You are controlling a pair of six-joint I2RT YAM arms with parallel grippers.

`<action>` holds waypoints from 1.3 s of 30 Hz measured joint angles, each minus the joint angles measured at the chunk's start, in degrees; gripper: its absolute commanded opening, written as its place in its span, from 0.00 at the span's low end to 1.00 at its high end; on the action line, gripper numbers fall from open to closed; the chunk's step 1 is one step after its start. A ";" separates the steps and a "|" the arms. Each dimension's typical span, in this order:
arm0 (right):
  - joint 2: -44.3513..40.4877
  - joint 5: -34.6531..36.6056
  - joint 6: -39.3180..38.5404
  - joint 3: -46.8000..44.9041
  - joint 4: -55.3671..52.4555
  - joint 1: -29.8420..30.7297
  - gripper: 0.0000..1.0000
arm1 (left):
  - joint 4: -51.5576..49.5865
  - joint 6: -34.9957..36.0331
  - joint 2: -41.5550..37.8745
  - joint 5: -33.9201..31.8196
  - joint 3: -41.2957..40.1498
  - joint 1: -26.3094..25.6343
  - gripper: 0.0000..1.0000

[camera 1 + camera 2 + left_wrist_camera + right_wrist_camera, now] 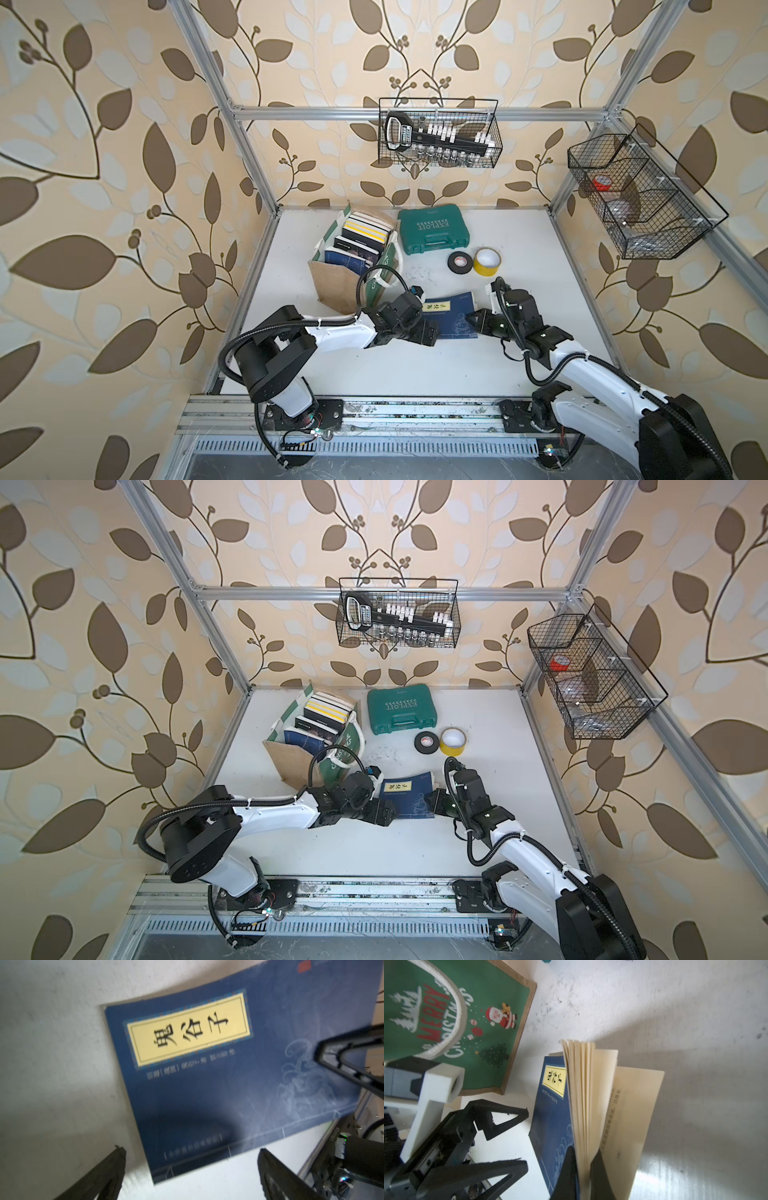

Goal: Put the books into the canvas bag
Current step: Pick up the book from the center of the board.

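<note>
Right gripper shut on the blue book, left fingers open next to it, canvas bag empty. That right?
The bag part is wrong: the canvas bag is not empty; both top views show several books standing in it. The rest holds: right gripper shut on the blue book, left gripper with fingers open next to it.

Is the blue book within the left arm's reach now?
Likely yes: the left gripper is open right at a corner of the blue book, nothing between them; the right gripper pinches its opposite edge.
</note>
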 measured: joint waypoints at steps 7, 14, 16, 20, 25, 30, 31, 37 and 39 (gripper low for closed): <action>-1.75 -10.93 0.07 0.74 0.00 -8.92 0.00 | -5.22 0.04 -9.73 2.58 0.07 2.01 0.99; -7.39 -24.13 -0.44 1.60 4.55 -9.99 0.00 | -7.21 -1.70 -13.62 10.95 1.38 9.99 0.99; -8.66 -26.69 -0.55 2.49 5.73 -9.99 0.00 | -8.44 -1.73 -14.78 12.28 2.49 10.62 0.99; -10.03 -30.40 -0.52 3.74 8.41 -9.99 0.00 | -9.79 -1.73 -16.96 15.54 4.09 11.39 0.99; -10.54 -33.05 0.76 3.74 11.89 -9.99 0.00 | -9.68 -2.45 -17.81 20.06 4.39 11.74 0.87; -9.84 -34.01 1.53 3.74 14.19 -9.99 0.00 | -7.82 -4.35 -19.41 24.20 4.39 11.74 0.51; -9.53 -33.97 1.53 3.74 14.27 -9.99 0.00 | -7.76 -4.50 -20.00 24.28 4.39 11.74 0.43; -8.20 -34.07 1.42 3.15 14.53 -10.08 0.30 | -9.51 -3.56 -23.65 24.13 4.94 12.09 0.00; -7.96 -33.70 0.61 2.99 13.92 -10.34 0.58 | -11.65 -1.86 -24.06 23.93 6.27 12.09 0.00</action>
